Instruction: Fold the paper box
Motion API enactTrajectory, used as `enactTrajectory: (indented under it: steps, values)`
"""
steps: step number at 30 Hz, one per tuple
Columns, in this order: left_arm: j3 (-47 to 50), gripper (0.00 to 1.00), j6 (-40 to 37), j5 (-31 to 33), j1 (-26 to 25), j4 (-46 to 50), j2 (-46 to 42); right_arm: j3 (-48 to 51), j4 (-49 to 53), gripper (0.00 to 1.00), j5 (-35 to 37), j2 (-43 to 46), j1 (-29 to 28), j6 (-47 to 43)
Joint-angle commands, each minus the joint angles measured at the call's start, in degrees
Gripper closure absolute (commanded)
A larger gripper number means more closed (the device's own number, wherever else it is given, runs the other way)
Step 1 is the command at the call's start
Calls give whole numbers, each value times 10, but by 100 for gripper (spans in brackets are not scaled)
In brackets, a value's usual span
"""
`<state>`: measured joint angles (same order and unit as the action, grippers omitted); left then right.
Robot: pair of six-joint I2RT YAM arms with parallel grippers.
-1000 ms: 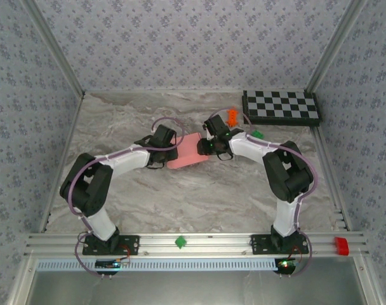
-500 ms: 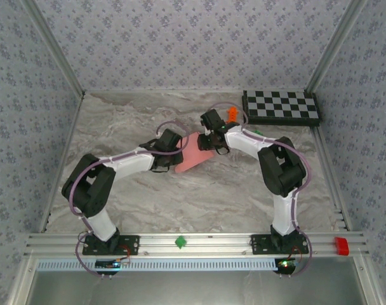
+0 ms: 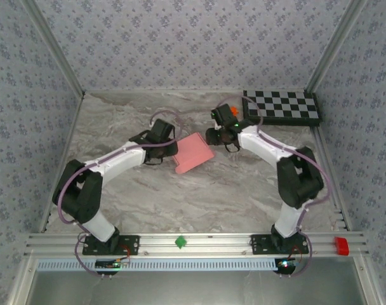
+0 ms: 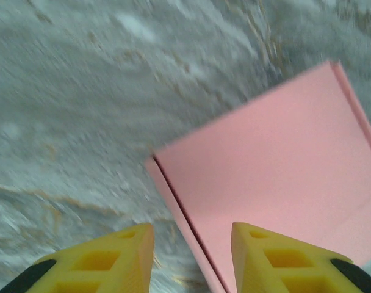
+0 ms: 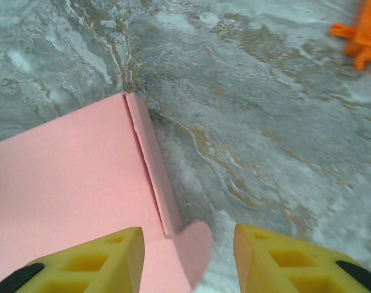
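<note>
Paper box (image 3: 193, 153) lies on the bench (image 3: 199, 197) mid-field, between the two arms and skewed to the bench edges; lid panel looks flat. Left gripper (image 4: 188, 262): jaws spread, nothing pinched, poised over one edge of the box. Right gripper (image 5: 188, 259): jaws spread, empty, above the opposite corner, where a rounded tab (image 5: 196, 241) sticks out untucked. Contact with the card cannot be told. Risks, as judged: the thin card is unrestrained, so a one-sided push may slide or spin it instead of folding. A descending finger may crease the lid or bend the tab outward. A wide right sweep may knock the orange toy (image 5: 359, 39).
</note>
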<state>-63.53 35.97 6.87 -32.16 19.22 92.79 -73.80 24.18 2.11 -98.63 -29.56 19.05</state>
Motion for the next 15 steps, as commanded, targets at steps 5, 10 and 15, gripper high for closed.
enactTrajectory:
  steps: [5,10,15]
  values:
    - [-104,69,-114,-40,67,15,95,155,-16,56,-14,125,5,31]
    - [-186,87,-148,-98,96,49,182,256,-67,59,-57,177,-6,69]
    - [-225,98,-157,-129,98,73,236,305,-146,65,-60,161,-31,120]
